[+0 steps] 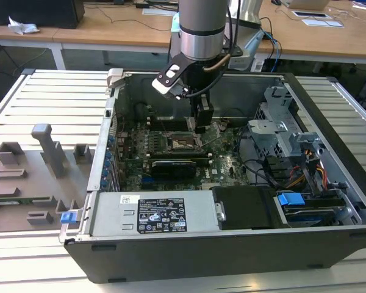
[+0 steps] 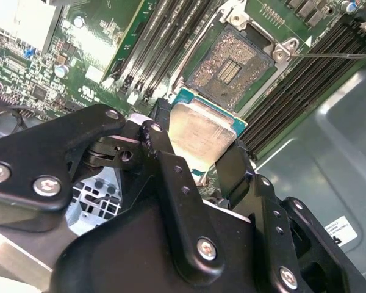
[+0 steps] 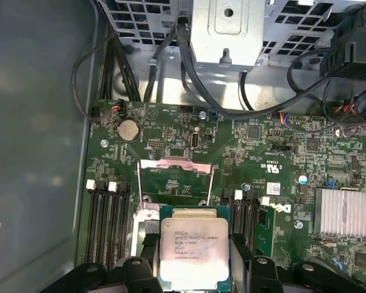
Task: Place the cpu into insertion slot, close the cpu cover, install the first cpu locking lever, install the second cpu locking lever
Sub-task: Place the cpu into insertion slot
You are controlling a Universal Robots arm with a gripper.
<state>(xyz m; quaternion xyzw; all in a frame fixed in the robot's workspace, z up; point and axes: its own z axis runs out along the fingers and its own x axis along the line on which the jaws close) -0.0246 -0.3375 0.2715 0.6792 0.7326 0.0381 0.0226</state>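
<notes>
The gripper point(image 2: 196, 141) pinches the chip point(image 3: 194, 251) by two opposite edges, silver top showing, clear of the board point(image 3: 262, 152). In the exterior view the bare socket point(image 1: 186, 143) lies at seven o'clock from the gripper. The cover point(image 3: 175, 163) stands open.

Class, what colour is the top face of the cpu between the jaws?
The cpu is silver-grey on top, green-edged; clearest in the first wrist view.
</notes>
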